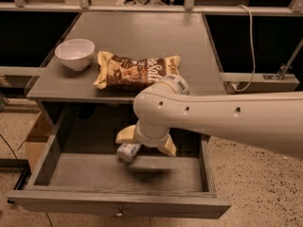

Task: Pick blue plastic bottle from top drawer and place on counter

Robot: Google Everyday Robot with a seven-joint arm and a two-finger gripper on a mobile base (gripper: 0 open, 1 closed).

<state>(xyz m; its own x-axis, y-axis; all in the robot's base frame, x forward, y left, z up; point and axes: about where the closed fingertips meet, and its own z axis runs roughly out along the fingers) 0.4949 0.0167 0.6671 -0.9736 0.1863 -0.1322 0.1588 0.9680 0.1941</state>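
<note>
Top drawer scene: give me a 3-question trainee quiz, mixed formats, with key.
1. True or false: the top drawer is shut.
2. Where is the blue plastic bottle?
A) on the counter
B) lying in the drawer, just under the gripper
C) in the white bowl
3. Fill in: the counter holds the bowl and a ___.

Key:
1. False. It is pulled out, with its inside in view.
2. B. The gripper is down in the drawer, fingers spread, with the bottle by one of them.
3. Snack bag, lying flat beside the bowl.
</note>
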